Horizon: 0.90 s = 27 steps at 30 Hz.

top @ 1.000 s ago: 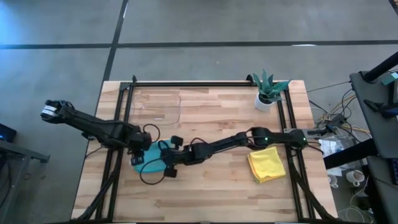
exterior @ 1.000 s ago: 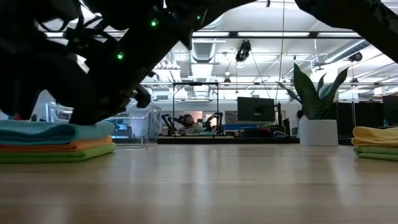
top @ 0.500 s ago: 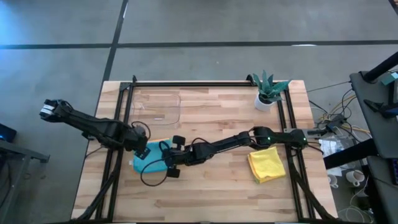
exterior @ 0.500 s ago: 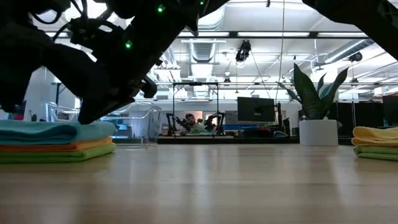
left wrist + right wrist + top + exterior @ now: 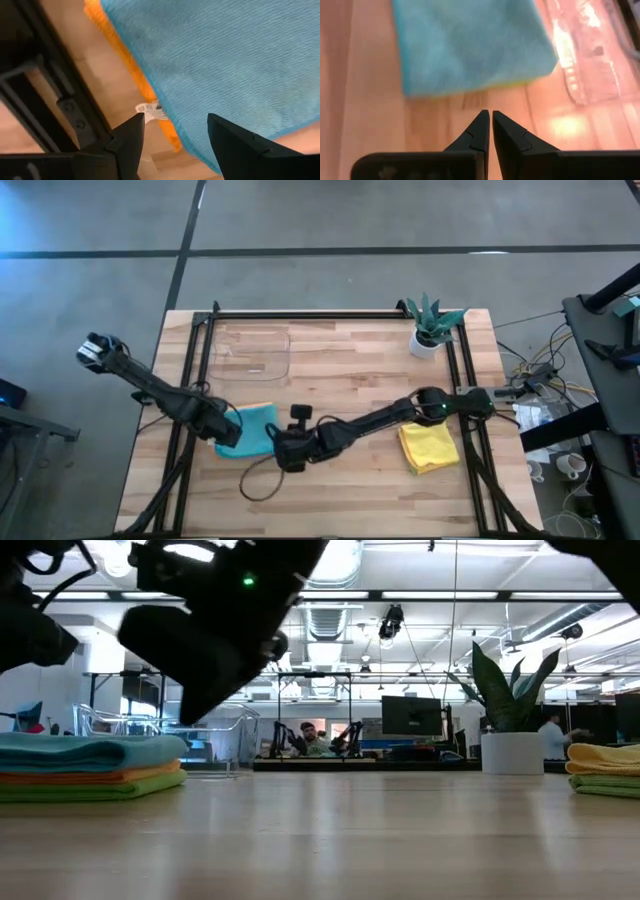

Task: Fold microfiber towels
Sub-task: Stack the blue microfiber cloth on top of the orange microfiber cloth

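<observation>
A folded stack lies at the table's near left: a teal towel (image 5: 252, 428) on top, an orange one (image 5: 120, 776) under it and a lime green one (image 5: 110, 788) at the bottom. A yellow towel (image 5: 430, 445) lies folded on another lime green one (image 5: 605, 788) at the right. My left gripper (image 5: 218, 430) is open above the stack's left edge (image 5: 150, 95), with the teal and orange layers showing between its fingers. My right gripper (image 5: 290, 452) is shut and empty, just off the stack's near right side; the teal towel (image 5: 470, 45) lies ahead of it.
A clear plastic tray (image 5: 250, 350) stands at the far left and a small potted plant (image 5: 432, 325) at the far right. A loose cable loop (image 5: 260, 482) hangs from the right arm over the near wood. Black frame rails (image 5: 190, 380) run along the table's left and right sides.
My right gripper has drawn back off the teal towel toward the table's right side and risen. My left gripper has pulled back toward the table's left edge, leaving more of the teal towel uncovered. The stack has stayed flat and still.
</observation>
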Available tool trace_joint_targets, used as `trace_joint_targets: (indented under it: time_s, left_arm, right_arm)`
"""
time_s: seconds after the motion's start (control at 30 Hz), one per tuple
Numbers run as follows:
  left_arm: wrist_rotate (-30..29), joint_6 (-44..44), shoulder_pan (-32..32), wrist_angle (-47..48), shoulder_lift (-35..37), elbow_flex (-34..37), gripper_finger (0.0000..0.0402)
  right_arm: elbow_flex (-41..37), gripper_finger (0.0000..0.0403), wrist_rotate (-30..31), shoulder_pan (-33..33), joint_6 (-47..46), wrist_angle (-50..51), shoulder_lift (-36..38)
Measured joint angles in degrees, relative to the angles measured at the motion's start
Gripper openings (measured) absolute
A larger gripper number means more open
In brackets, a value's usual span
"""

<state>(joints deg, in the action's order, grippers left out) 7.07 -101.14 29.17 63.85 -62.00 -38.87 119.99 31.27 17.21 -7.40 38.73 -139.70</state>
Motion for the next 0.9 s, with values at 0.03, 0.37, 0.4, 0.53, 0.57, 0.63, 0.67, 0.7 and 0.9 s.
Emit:
trace_joint_targets:
  time_s: [0.03,0.37,0.4,0.53,0.57,0.63,0.67,0.7,0.9]
  left_arm:
    - [-0.02,-1.14,0.68,0.07,-0.96,-0.39,0.0201]
    - [-4.51,-9.86,4.67,-0.06,-8.16,-4.03,0.0201]
    - [-4.50,-9.97,4.70,-0.08,-8.73,-3.80,0.0201]
    - [-4.17,-11.13,4.67,-0.33,-9.94,-3.27,0.0201]
    - [-4.17,-11.23,4.67,-0.34,-9.86,-3.17,0.0201]
    - [-4.33,-11.86,4.67,-0.25,-9.25,-3.03,0.0201]
    - [-4.61,-12.56,4.67,-0.28,-8.85,-2.97,0.0201]
    - [-4.80,-12.97,4.67,-0.30,-8.42,-2.95,0.0201]
    - [-5.07,-15.56,4.65,-2.33,-7.67,-1.15,0.0201]
  right_arm:
    - [-1.34,0.0018,0.08,0.35,0.10,0.28,0.72]
    - [-19.32,0.0018,1.37,1.27,-0.56,-7.42,9.31]
    - [-21.35,0.0018,1.37,1.27,-0.82,-8.82,10.45]
    - [-28.74,0.0018,1.43,1.27,-2.17,-14.57,15.82]
    - [-30.33,0.0018,1.41,1.27,-2.52,-15.44,17.03]
    - [-33.37,0.0018,1.39,1.27,-3.09,-17.45,19.08]
    - [-34.72,0.0018,1.40,1.27,-3.12,-18.74,20.04]
    - [-36.06,0.0018,1.37,1.27,-3.12,-20.05,21.04]
    - [-40.66,0.0018,1.36,1.27,-3.15,-25.23,23.87]
